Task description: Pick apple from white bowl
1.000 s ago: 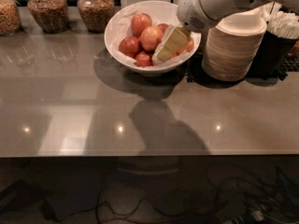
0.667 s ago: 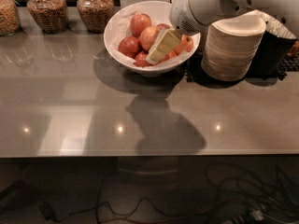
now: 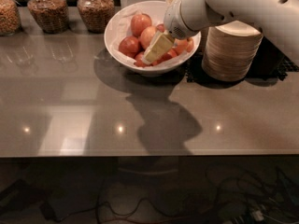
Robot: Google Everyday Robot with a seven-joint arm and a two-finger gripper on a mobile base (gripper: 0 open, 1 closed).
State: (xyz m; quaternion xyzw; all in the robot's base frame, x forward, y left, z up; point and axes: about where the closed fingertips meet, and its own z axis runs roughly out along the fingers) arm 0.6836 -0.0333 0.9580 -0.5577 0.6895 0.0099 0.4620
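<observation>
The white bowl (image 3: 113, 28) stands at the back of the table, lined with white paper and holding several apples. The palest, peach-orange apple (image 3: 147, 34) lies near the middle of the pile, with another apple (image 3: 140, 22) behind it and a darker red apple (image 3: 129, 46) to its left. My gripper (image 3: 157, 48) reaches down from the upper right into the bowl. Its cream tip lies over the front of the pile, just right of the pale apple and touching or nearly touching it. It hides the apples beneath it.
A stack of tan disposable bowls (image 3: 232, 50) stands right of the white bowl, under my arm (image 3: 233, 6). Three glass jars of grains (image 3: 95, 8) line the back left edge. A dark mat (image 3: 273, 64) lies at the right.
My arm has moved left across the bowl, and the gripper tip has gone from the bowl's right side toward the middle of the pile.
</observation>
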